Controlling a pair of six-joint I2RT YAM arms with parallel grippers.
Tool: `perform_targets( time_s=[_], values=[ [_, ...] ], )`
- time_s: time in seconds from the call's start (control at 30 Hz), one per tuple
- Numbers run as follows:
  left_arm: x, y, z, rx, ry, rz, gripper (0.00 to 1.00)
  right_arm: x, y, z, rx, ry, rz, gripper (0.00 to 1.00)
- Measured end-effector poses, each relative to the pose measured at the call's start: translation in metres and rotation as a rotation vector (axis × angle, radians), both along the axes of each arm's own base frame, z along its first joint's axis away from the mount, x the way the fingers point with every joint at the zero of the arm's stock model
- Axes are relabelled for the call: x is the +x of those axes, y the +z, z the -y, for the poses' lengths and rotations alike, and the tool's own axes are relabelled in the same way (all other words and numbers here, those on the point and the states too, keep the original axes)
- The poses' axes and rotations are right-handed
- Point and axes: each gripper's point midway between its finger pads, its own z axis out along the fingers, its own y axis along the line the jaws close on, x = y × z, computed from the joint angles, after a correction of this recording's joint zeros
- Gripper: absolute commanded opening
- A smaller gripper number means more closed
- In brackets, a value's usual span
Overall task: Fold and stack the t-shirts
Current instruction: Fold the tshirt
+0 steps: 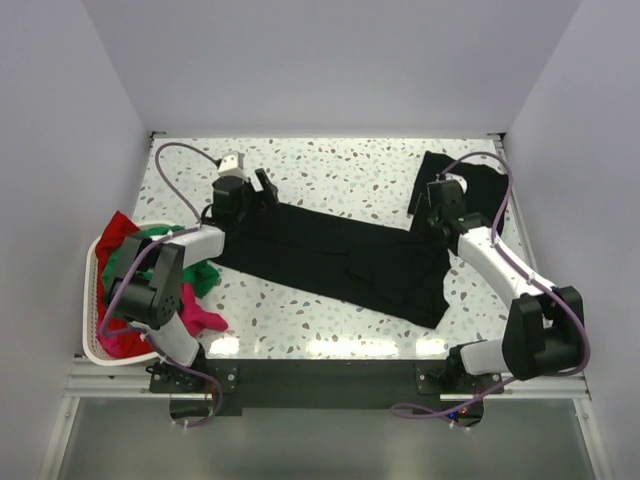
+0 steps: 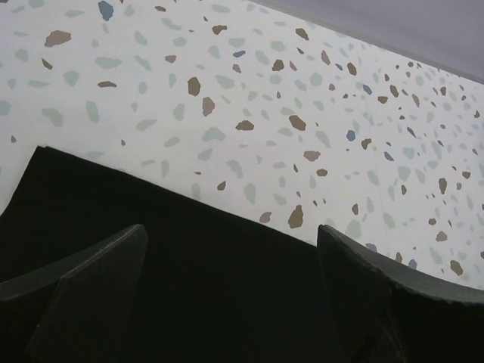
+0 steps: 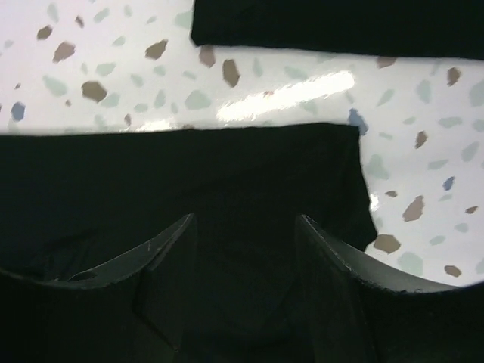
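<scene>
A black t-shirt (image 1: 340, 260) lies spread flat and slanted across the middle of the table. My left gripper (image 1: 265, 186) hovers open over the shirt's far left edge (image 2: 189, 257), and nothing sits between its fingers (image 2: 106, 280). My right gripper (image 1: 430, 220) is over the shirt's right end (image 3: 151, 174), its jaws apart and gripping no cloth. A second black t-shirt (image 1: 478, 180), folded, lies at the back right and shows along the top of the right wrist view (image 3: 340, 26).
A white basket (image 1: 90, 300) stands at the left table edge, holding a red shirt (image 1: 118, 228) and a green shirt (image 1: 205, 275). A magenta shirt (image 1: 203, 317) spills over its side. The enclosure walls close in at the back and sides.
</scene>
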Motion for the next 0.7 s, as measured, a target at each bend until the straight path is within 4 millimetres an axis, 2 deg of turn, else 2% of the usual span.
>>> perform_targets(
  time_s=[0.07, 0.2, 0.37, 0.47, 0.5, 0.7],
  values=[
    [-0.007, -0.009, 0.001, -0.002, -0.007, -0.014, 1.0, -0.007, -0.004, -0.012, 0.032, 0.038, -0.002, 0.59],
    [-0.025, -0.044, -0.002, 0.003, -0.017, -0.093, 1.0, -0.02, -0.026, -0.028, 0.078, 0.089, -0.056, 0.59],
    [-0.04, -0.077, -0.003, 0.003, -0.02, -0.171, 1.0, -0.023, -0.058, -0.046, 0.102, 0.134, -0.141, 0.59],
    [-0.041, -0.077, -0.004, -0.005, -0.007, -0.163, 1.0, -0.026, -0.086, -0.054, 0.099, 0.152, -0.216, 0.59],
    [-0.041, -0.078, -0.005, -0.004, -0.002, -0.161, 1.0, -0.025, -0.09, -0.056, 0.096, 0.152, -0.231, 0.59],
    [-0.049, -0.079, -0.016, 0.002, 0.055, -0.15, 1.0, -0.001, -0.089, -0.075, 0.112, 0.187, -0.203, 0.59]
  ],
)
